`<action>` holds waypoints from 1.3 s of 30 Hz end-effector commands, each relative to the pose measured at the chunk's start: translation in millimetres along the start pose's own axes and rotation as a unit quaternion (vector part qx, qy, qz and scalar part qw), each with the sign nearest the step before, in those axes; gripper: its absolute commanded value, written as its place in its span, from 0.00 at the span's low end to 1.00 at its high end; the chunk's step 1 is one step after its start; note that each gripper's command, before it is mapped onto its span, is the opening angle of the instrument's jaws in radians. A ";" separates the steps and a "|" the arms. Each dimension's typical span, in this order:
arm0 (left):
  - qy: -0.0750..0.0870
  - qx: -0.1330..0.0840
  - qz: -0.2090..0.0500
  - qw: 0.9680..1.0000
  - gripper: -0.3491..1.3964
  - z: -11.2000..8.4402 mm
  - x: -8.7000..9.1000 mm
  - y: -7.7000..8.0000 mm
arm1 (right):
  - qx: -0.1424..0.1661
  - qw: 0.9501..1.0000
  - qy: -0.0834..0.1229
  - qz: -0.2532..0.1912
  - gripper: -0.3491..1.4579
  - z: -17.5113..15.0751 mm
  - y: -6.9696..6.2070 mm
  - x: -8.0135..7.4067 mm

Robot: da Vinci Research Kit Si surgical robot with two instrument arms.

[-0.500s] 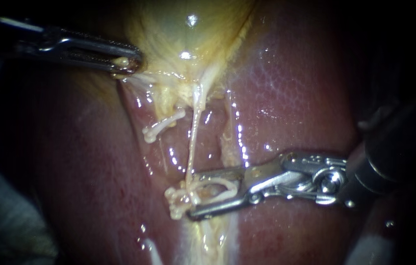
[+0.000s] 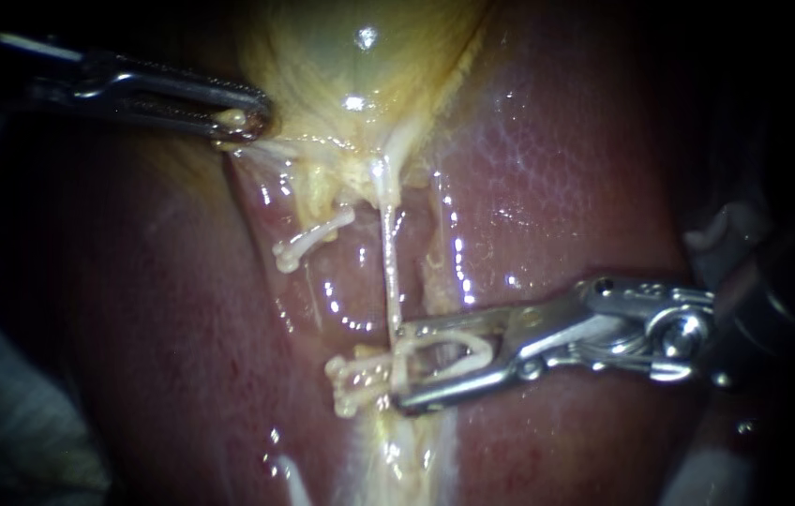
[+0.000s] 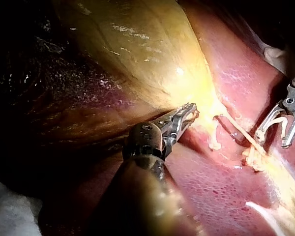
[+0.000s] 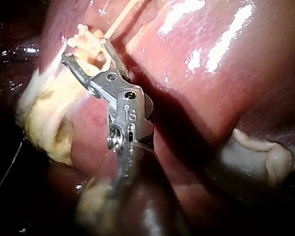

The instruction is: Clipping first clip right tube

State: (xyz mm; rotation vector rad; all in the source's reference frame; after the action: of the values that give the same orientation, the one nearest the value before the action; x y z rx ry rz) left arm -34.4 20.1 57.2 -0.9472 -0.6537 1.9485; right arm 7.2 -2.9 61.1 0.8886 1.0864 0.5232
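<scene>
In the endoscope view, the right tube (image 2: 388,272) is seen running down from the gallbladder (image 2: 351,56) over the liver (image 2: 557,187). It crosses the mouth of the clip (image 2: 458,349), which is gripped between the spread jaws of the right instrument (image 2: 399,367). The gallbladder's lower edge is clamped by the left instrument (image 2: 252,117). The right shaft is lost in darkness.

In the left wrist view, the jaws of the left instrument (image 3: 191,114) are closed on yellow tissue of the gallbladder (image 3: 137,49). The right tube (image 3: 238,130) is met ahead by the right instrument (image 3: 271,140).

In the right wrist view, the right tube (image 4: 120,19) is seen at the jaw tips of the right instrument (image 4: 86,51). The clip cannot be told apart from the pale knobbly tissue (image 4: 83,35) there.
</scene>
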 end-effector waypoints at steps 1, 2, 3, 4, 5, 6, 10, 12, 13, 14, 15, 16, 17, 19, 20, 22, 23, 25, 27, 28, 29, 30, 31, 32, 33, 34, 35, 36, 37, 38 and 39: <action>0.000 0.000 0.000 1.000 0.00 0.0 0.0 0.0 | 0.000 1.000 0.000 0.000 0.47 -0.3 0.0 0.0; 0.000 0.000 0.000 1.000 0.00 0.0 0.0 0.0 | 0.000 1.000 0.000 0.000 0.47 -0.6 0.0 0.0; 0.000 0.000 0.000 1.000 0.00 0.0 0.0 0.0 | 0.001 1.000 0.000 0.000 0.47 -0.8 0.1 0.0; 0.000 0.000 0.000 1.000 0.00 0.0 0.0 0.0 | 0.001 1.000 0.000 0.000 0.47 -0.9 0.1 -0.1; 0.000 0.000 0.000 1.000 0.00 0.0 0.0 0.0 | 0.000 1.000 0.000 0.000 0.47 -1.0 0.3 -0.2; 0.000 0.000 0.000 1.000 0.00 0.0 0.0 0.0 | 0.000 1.000 0.002 -0.001 0.47 -1.0 0.5 -0.3; 0.000 0.000 0.000 1.000 0.00 -0.1 0.0 0.0 | -0.003 1.000 0.003 -0.001 0.47 -1.2 1.4 -0.6; 0.000 0.000 0.000 1.000 0.00 -0.1 0.0 0.0 | -0.006 1.000 0.002 -0.002 0.47 -1.0 1.9 -0.8; 0.000 0.000 0.000 1.000 0.00 -0.1 0.0 0.0 | -0.008 1.000 0.003 -0.003 0.47 -0.9 2.1 -1.0; 0.000 0.000 0.000 1.000 0.00 -0.1 0.0 0.0 | -0.010 1.000 0.004 -0.004 0.47 -0.8 2.3 -1.2; 0.000 0.000 0.000 1.000 0.00 -0.1 0.0 0.0 | -0.011 1.000 0.004 -0.005 0.47 -0.5 2.6 -1.4; 0.000 0.000 0.000 1.000 0.00 -0.1 0.0 0.0 | -0.012 1.000 0.004 -0.006 0.47 -0.3 2.9 -1.7; 0.000 0.000 0.000 1.000 0.00 -0.1 0.0 0.0 | -0.012 1.000 0.004 -0.007 0.47 0.0 3.1 -1.9; 0.000 0.000 0.000 1.000 0.00 0.0 0.0 0.0 | -0.014 1.000 0.004 -0.008 0.47 0.5 3.4 -2.2; 0.000 0.000 0.000 1.000 0.00 0.0 0.0 0.0 | -0.015 1.000 0.004 -0.008 0.47 0.9 3.5 -2.3; 0.000 0.000 0.000 1.000 0.00 0.0 0.0 0.0 | -0.017 1.000 0.004 -0.009 0.47 1.6 3.7 -2.3; 0.000 0.000 0.000 1.000 0.00 0.0 0.0 0.0 | -0.018 1.000 0.004 -0.009 0.47 2.0 3.8 -2.3; 0.000 0.000 0.000 1.000 0.00 0.0 0.0 0.0 | -0.020 1.000 0.004 -0.009 0.47 2.7 3.8 -2.3; 0.000 0.000 0.000 1.000 0.00 0.0 0.0 0.0 | -0.021 1.000 0.005 -0.009 0.47 3.4 3.9 -2.2; 0.000 0.000 0.000 1.000 0.00 0.0 0.0 0.0 | -0.020 1.000 0.007 -0.010 0.47 3.6 3.8 -2.2; 0.000 0.000 0.000 1.000 0.00 0.0 0.0 0.0 | -0.020 1.000 0.008 -0.010 0.47 3.8 3.8 -2.1; 0.000 0.000 0.000 1.000 0.00 0.0 0.0 0.0 | -0.019 1.000 0.011 -0.009 0.47 4.0 3.7 -2.1; 0.000 0.000 0.000 1.000 0.00 0.0 0.0 0.0 | -0.018 1.000 0.014 -0.009 0.47 4.1 3.6 -2.1; 0.000 0.000 0.000 1.000 0.00 0.0 0.0 0.0 | -0.016 1.000 0.018 -0.009 0.47 4.2 3.5 -2.0; 0.000 0.000 0.000 1.000 0.00 0.0 0.0 0.1 | -0.014 1.000 0.022 -0.009 0.47 4.5 3.4 -1.9; 0.000 0.000 0.000 1.000 0.00 0.0 0.0 0.1 | -0.014 1.000 0.023 -0.009 0.47 4.6 3.3 -1.9; 0.000 0.000 0.000 1.000 0.00 0.0 0.0 0.0 | -0.013 1.000 0.025 -0.009 0.47 4.8 3.2 -1.8; 0.000 0.000 0.000 1.000 0.00 0.0 0.0 0.1 | -0.012 1.000 0.027 -0.009 0.47 5.0 3.1 -1.7; 0.000 0.000 0.000 1.000 0.00 0.0 0.0 0.1 | -0.010 0.999 0.030 -0.009 0.47 5.3 2.9 -1.6; 0.000 0.000 0.000 1.000 0.00 0.0 0.0 0.1 | -0.008 0.999 0.034 -0.012 0.47 5.4 2.8 -1.6; 0.000 0.000 0.000 1.000 0.00 0.0 0.0 0.1 | -0.007 0.999 0.036 -0.012 0.47 5.6 2.7 -1.6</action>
State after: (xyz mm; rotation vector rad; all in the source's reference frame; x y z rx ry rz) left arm -34.4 20.0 57.1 -0.9479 -0.6542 1.9486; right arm 12.0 -4.7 65.1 0.8506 1.1641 0.5477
